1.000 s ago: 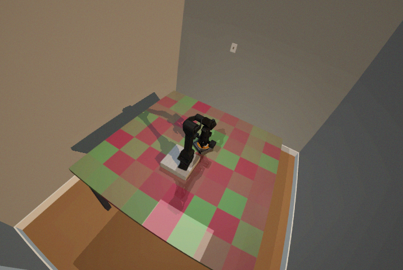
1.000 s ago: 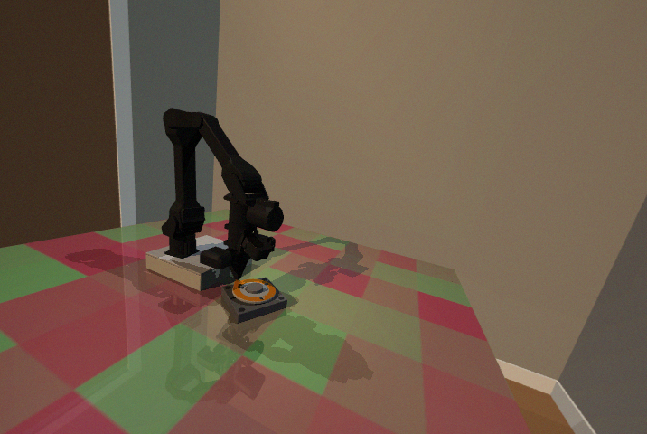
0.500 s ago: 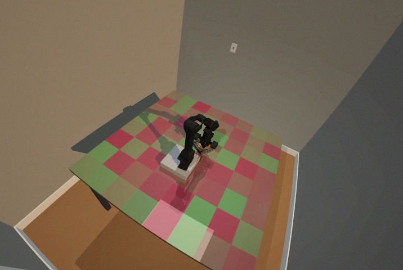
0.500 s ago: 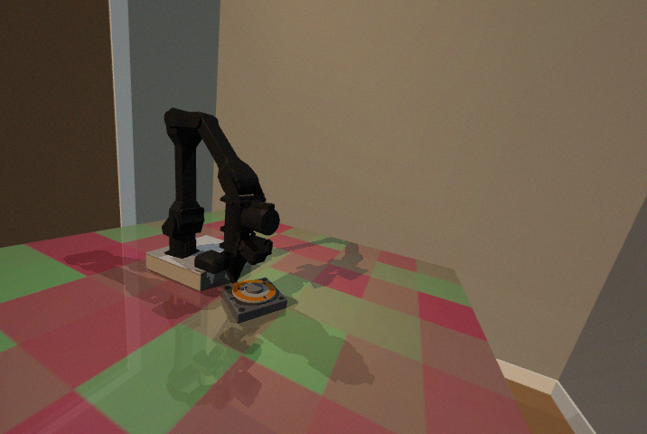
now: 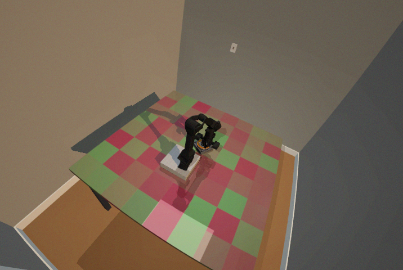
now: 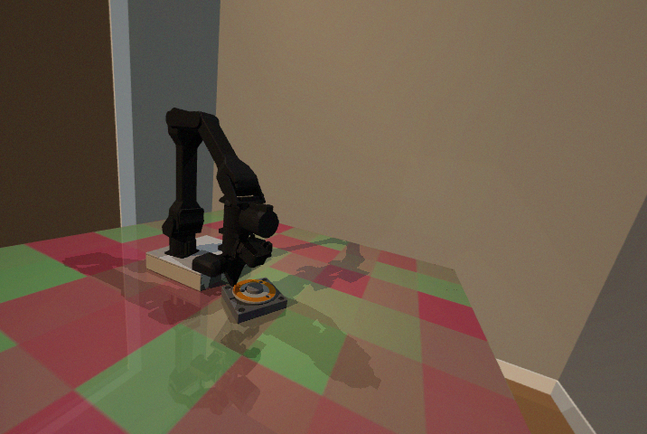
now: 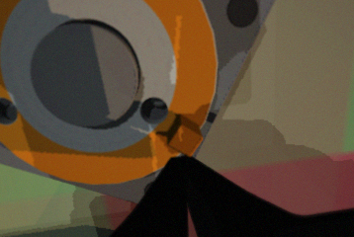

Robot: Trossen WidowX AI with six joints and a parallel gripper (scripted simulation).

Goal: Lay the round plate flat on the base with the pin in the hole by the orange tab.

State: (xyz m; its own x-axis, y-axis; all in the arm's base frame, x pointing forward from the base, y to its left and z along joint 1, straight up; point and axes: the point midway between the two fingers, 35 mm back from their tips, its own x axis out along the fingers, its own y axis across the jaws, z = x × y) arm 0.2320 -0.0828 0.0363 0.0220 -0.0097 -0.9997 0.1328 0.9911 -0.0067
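Top view: a red-and-green checkered table fills a walled corner; the plate sits under the gripper.

Exterior view: the gripper points down at the plate's far left rim on the base; open table lies beyond.

Wrist view: the shut, empty fingers meet at the orange tab.

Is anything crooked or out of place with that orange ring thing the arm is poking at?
Not that can be seen. In the wrist view the orange plate looks centred on its grey base. The closed gripper has its tips at the plate's orange tab, beside a small dark hole. Whether the pin is in that hole cannot be told.
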